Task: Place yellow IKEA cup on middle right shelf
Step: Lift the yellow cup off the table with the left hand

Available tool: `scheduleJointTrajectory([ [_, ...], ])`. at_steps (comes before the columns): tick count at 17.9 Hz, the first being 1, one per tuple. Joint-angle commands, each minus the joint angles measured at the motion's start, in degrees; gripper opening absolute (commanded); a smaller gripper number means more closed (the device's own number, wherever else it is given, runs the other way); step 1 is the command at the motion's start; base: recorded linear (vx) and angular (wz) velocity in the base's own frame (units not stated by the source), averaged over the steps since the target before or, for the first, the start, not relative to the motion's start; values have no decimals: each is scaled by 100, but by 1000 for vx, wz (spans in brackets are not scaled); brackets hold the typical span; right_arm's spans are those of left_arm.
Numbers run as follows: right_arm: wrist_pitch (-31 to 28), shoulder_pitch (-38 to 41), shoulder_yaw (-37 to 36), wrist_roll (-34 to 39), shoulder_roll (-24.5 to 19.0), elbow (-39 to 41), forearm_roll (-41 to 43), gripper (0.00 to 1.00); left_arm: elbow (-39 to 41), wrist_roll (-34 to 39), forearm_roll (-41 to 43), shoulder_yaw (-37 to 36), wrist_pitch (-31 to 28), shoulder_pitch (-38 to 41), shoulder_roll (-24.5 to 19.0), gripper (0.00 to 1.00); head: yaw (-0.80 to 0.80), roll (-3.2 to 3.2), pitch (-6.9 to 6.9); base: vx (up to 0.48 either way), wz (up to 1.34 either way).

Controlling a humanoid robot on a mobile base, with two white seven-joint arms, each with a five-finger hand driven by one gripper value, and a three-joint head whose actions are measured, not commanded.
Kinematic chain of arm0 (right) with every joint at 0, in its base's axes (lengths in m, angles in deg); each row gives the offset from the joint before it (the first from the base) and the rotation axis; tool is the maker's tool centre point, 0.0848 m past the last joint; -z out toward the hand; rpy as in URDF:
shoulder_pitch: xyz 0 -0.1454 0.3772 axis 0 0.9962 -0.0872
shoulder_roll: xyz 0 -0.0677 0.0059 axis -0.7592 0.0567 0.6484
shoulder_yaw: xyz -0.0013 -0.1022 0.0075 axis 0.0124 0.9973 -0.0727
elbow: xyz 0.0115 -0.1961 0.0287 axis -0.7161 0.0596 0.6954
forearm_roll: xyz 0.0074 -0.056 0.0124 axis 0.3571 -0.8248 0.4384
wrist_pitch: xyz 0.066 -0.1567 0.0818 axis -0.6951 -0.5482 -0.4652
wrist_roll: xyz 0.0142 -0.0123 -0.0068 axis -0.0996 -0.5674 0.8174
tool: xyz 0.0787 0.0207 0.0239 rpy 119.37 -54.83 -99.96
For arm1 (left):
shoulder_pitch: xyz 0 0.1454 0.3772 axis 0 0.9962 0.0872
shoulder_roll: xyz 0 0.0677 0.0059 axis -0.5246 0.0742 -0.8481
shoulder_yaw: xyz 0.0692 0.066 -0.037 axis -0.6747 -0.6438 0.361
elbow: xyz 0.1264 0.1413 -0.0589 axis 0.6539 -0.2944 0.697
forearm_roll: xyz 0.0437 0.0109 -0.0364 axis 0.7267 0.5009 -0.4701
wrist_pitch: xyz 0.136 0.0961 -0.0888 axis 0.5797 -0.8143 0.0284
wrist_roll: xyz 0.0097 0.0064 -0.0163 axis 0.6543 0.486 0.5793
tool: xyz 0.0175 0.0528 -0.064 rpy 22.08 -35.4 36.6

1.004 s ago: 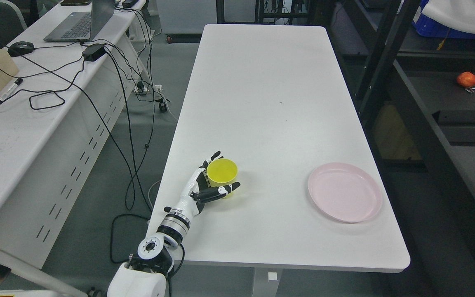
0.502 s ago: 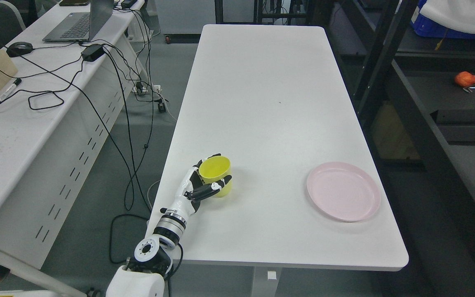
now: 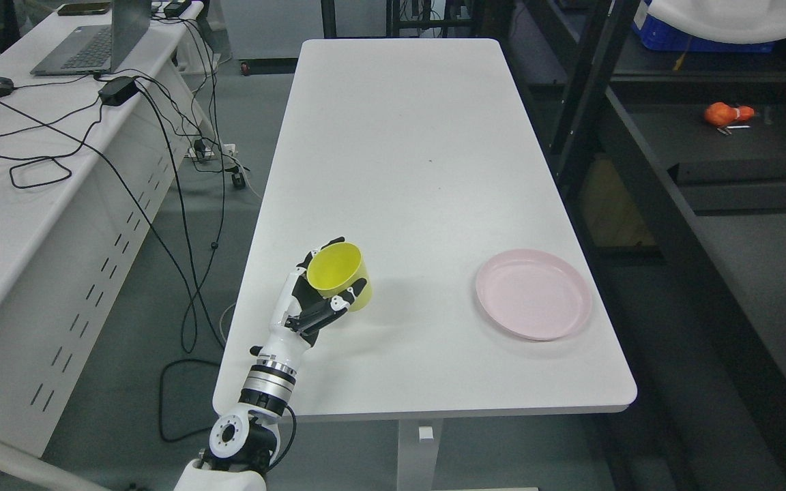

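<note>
The yellow cup is near the left front part of the white table, its mouth tipped up and toward the camera. My left hand is shut on it, fingers behind its far side and thumb across its near side. The left arm rises from the bottom edge left of the middle. A dark shelf rack stands to the right of the table. The right arm is out of view.
A pink plate lies on the table's right front part. On a rack shelf sits an orange object. A white desk at the left carries a laptop, a mouse and cables hanging toward the floor.
My left hand closed around the cup and tilted it slightly off the table. The whole picture has shifted left, so the camera has moved.
</note>
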Motion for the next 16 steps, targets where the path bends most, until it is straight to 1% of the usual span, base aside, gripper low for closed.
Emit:
scheduleJointTrajectory([
  [1,-1,79,97,-4,100,0,141,99,1573,-56,-57,86,17,351,-100,0,0,0,0,-92,-284],
  [9,-1,79,97,-4,100,0,141,99,2030,-56,-57,78,43,685,-100,1,0,0,0,-138,-336],
  [16,-1,79,97,-4,100,0,141,99,2039,-56,-48,-125,43,711,-100,1,0,0,0,-203,-496],
])
